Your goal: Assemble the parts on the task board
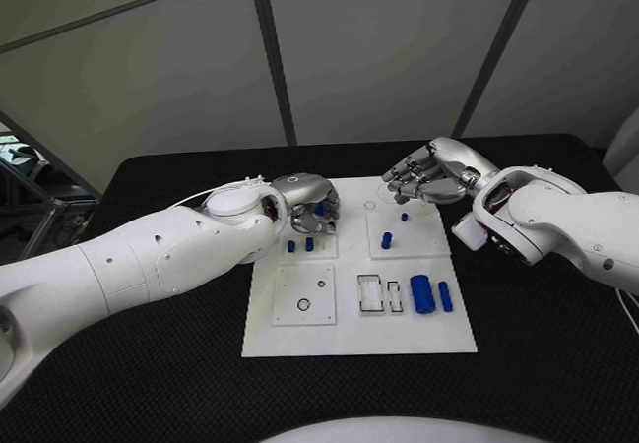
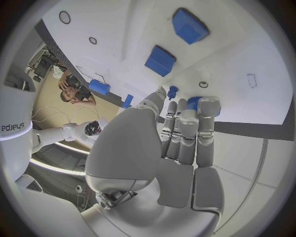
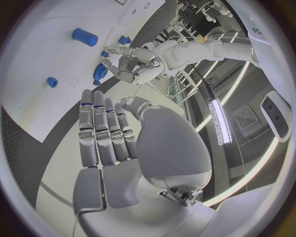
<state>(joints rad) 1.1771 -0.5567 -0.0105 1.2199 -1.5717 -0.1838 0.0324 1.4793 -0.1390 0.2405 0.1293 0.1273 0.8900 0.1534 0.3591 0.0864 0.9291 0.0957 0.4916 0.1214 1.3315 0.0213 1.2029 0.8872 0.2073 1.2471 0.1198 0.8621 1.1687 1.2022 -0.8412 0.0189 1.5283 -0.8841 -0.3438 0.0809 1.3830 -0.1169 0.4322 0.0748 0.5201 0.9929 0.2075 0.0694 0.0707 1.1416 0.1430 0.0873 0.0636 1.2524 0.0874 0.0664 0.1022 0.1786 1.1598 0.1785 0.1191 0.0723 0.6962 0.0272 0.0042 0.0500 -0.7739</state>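
I see my left hand (image 1: 303, 198) over the board's (image 1: 356, 340) far left corner, fingers (image 2: 207, 114) touching a blue part (image 2: 192, 102); grip unclear. Right hand (image 1: 434, 171) hovers at the far right edge, fingers apart, empty. Blue parts (image 1: 422, 294) lie on board mid-counter (image 1: 129, 407).

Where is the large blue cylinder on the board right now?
In the head view the large cylinder lies on the task board toward its near right side, between a slimmer blue part and the white slots, clear of both robot hands.
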